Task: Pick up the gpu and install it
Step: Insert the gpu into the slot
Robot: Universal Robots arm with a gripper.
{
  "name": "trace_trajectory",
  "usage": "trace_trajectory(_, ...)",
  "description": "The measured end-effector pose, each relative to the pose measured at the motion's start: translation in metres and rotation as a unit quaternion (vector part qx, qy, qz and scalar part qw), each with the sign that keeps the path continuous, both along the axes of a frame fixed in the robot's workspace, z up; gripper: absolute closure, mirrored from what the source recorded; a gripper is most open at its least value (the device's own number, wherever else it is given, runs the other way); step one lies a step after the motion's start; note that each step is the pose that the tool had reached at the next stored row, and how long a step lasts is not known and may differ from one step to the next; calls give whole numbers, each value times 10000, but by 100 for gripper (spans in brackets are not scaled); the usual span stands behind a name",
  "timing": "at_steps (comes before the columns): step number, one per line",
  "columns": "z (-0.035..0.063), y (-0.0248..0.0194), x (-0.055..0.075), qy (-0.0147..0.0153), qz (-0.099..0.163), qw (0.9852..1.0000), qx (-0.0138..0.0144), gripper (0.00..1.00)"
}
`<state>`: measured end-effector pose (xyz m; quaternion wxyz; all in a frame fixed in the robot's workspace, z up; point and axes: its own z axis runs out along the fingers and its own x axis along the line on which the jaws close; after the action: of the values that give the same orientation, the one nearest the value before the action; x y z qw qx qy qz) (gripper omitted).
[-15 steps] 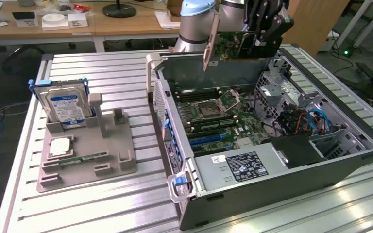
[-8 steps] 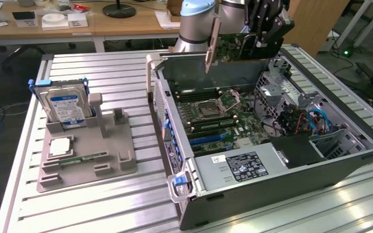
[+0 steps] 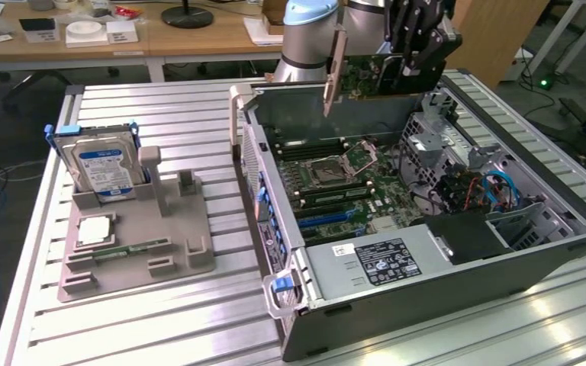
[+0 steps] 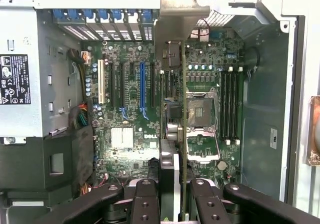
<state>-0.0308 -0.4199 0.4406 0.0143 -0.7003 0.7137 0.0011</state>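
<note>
The slatted metal table (image 3: 171, 320) is carrying everything. The open computer case (image 3: 537, 259) is lying on its side there, its inside facing up. Behind it the arm (image 3: 308, 38) is reaching over the case's far end. Toward the exterior view's left, a grey fixture (image 3: 130, 267) is standing well apart from the case and propping up a hard drive (image 3: 100, 164).

Inside the case the motherboard (image 3: 344, 191) is lying flat and bare, with the power supply (image 3: 375, 259) at the near end.

The gpu (image 3: 369, 76) is hanging in the air above the far rim of the case, clear of the board and touching nothing below. The gripper (image 3: 418, 61) is clamping it from above, with its fingers narrowed onto the two faces of the card. The card is standing on edge, and its long axis is running across the exterior view from the gripper toward the left. The silver bracket (image 3: 331, 80) is pointing down at the end away from the gripper.

In the wrist view the gripper (image 4: 182, 199) is looking straight down the gpu (image 4: 183, 114), which is showing as a thin edge-on line. That line is running parallel to the expansion slots. The bracket (image 4: 172, 39) is facing the case wall with the slot openings.

Seating appears to turn on the sideways offset. The card's edge is lying between the blue slot (image 4: 142, 84) and the processor socket (image 4: 200, 109), beside the blue slot rather than over it. The card's height above the board is making the true offset hard to judge.
</note>
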Motion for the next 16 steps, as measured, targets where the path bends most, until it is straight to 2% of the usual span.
trace_trajectory(5,-14,0,0,0,-2,10000,74,72)
trace_trajectory(16,-42,0,0,-10,-1,10000,76,72)
